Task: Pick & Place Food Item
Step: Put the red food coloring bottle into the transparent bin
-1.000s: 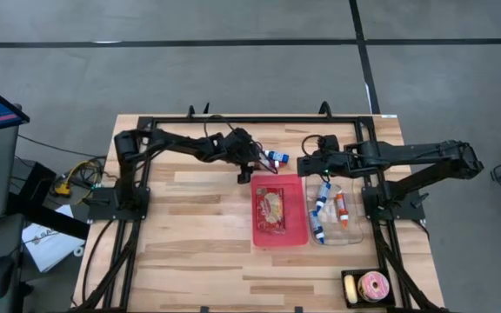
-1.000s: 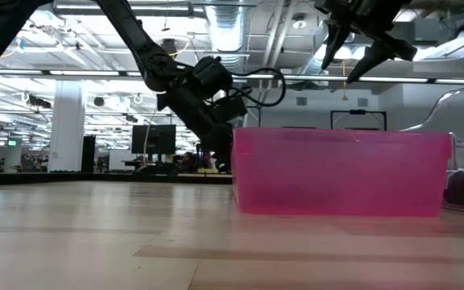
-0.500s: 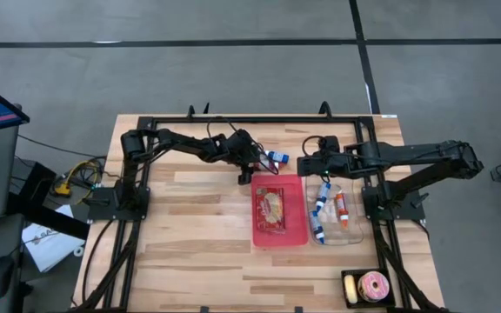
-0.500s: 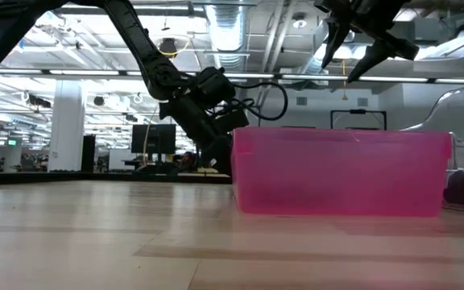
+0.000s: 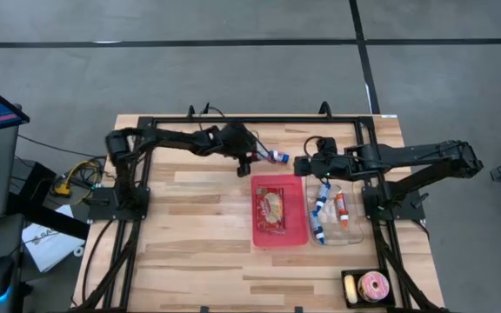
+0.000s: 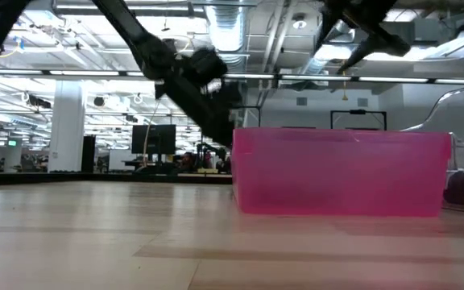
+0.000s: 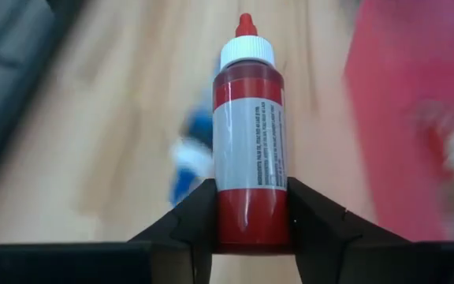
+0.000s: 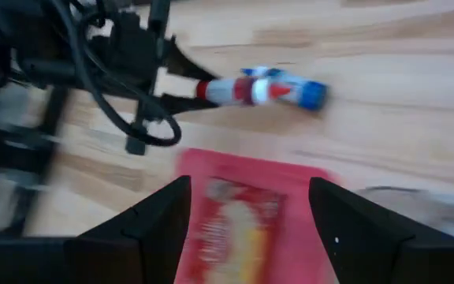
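**While the left jaws clamped a red bottle, the right ones stood wide**

As seen from above, the table (image 5: pixel 190 235) carried two bins side by side: one pink bin (image 5: pixel 279 211) holding a single packaged food item (image 5: pixel 274 205), and one clear bin (image 5: pixel 336 211) to its right holding a few small bottles, their exact number hard to tell. One small black tray (image 5: pixel 368 287) sat at the near right corner with one round pink-swirled item (image 5: pixel 375 284) and one pale item beside it. Two arms worked over the far side of the table.

The left gripper (image 7: pixel 251 229) was clamped on one red bottle (image 7: pixel 249 150) with a white cap and a red tip, its two fingers (image 7: pixel 186 225) pressed against the bottle's lower sides. In the high view that bottle (image 5: pixel 265 156) pointed out from the left gripper (image 5: pixel 249 159), just beyond the far edge of the pink bin. One blue-capped bottle (image 7: pixel 189 158) lay blurred on the wood behind it; the right wrist view showed its blue cap (image 8: pixel 310 92) in line with the red bottle (image 8: pixel 235 89).

The right gripper (image 5: pixel 301 165) hung raised between the far ends of the two bins, jaws spread wide apart and holding nothing; its fingers (image 8: pixel 144 229) framed the pink bin (image 8: pixel 251 213) below
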Available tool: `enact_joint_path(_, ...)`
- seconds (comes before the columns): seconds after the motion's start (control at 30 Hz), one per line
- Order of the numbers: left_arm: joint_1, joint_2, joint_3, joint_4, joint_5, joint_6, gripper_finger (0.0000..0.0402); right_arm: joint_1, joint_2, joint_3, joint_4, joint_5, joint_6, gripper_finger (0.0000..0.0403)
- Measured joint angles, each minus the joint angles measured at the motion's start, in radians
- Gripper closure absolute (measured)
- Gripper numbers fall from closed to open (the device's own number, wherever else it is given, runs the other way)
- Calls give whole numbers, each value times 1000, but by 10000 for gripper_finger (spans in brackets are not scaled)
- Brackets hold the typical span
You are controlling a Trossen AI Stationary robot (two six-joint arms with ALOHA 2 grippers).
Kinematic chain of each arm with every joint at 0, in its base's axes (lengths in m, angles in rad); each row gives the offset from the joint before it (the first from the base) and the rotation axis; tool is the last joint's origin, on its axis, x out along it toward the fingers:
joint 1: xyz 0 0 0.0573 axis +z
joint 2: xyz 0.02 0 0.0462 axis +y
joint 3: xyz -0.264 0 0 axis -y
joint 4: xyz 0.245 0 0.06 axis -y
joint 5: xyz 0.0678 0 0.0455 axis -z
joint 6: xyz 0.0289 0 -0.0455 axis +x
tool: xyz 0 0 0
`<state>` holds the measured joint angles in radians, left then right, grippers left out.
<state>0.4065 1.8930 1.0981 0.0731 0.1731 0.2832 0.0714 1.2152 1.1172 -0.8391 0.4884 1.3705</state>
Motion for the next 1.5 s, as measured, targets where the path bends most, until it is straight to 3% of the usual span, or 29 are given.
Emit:
enact_joint_path(0.13, -13, -143, -13, -13, 17, -14, 281, 20, 0, 0, 165, 27, 98, 154)
enact_joint_path(0.3, -59, -300, -36, -48, 18, -60, 282, 46, 0, 0, 304, 185, 213, 154)
enact_joint_path(0.5, -137, -420, -42, -49, -56, -108, 280, 46, 9, 0, 444, 224, 194, 153)
enact_joint_path(0.9, -243, -449, -45, -74, -197, -162, 282, 60, 117, -1, 592, 220, 146, 153)
enact_joint_path(1.5, -269, -447, -42, -20, -203, -197, 282, 98, 130, 0, 572, 234, 167, 153)
